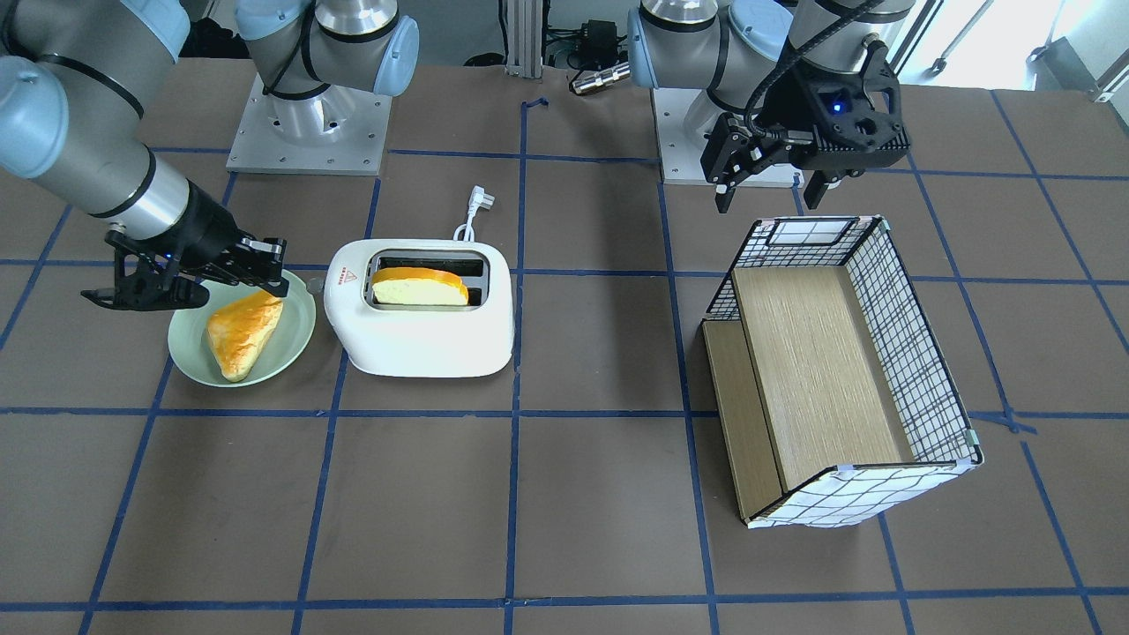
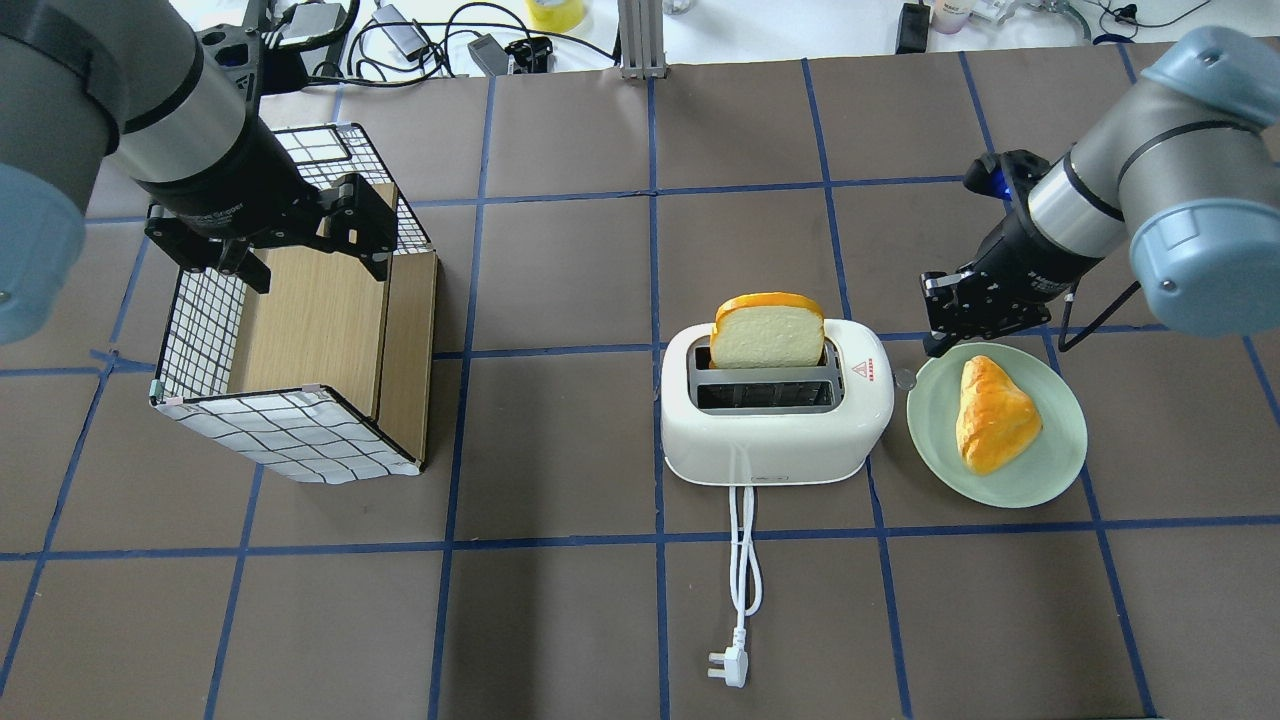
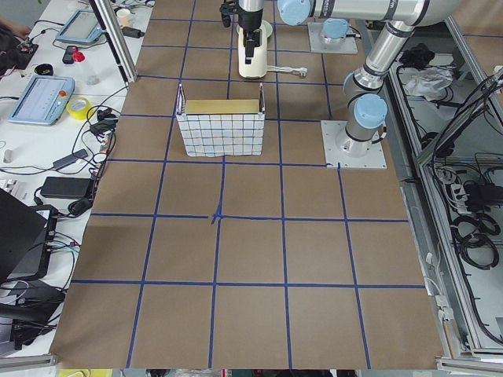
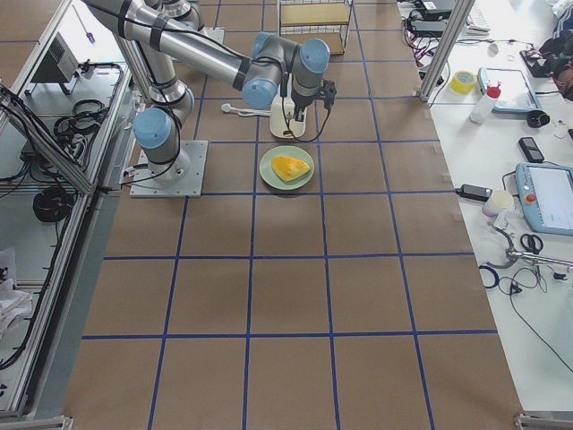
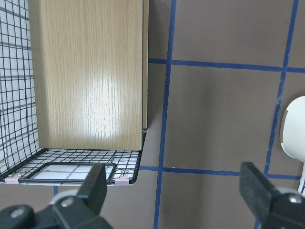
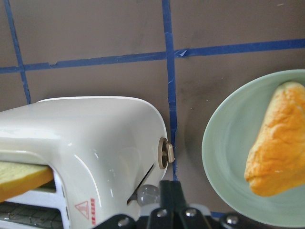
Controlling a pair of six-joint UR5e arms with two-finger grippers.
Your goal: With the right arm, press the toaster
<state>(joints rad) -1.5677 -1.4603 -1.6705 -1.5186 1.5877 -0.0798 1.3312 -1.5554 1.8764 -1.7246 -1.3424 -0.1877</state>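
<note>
The white toaster (image 1: 423, 339) stands mid-table with a slice of bread (image 1: 419, 287) upright in one slot. It also shows in the overhead view (image 2: 770, 435). Its small grey lever knob (image 2: 905, 379) is at the end that faces the plate. My right gripper (image 2: 937, 343) is shut and empty, its tips just above and beside that knob. In the right wrist view the shut fingertips (image 6: 171, 191) sit right next to the knob (image 6: 147, 194); I cannot tell whether they touch it. My left gripper (image 1: 767, 190) is open and empty above the basket's far rim.
A pale green plate (image 2: 1010, 485) with a golden pastry (image 2: 990, 415) lies beside the toaster's lever end, under my right wrist. A wire basket (image 2: 290, 440) with wooden panels stands on my left side. The toaster's cord and plug (image 2: 728, 665) trail towards me.
</note>
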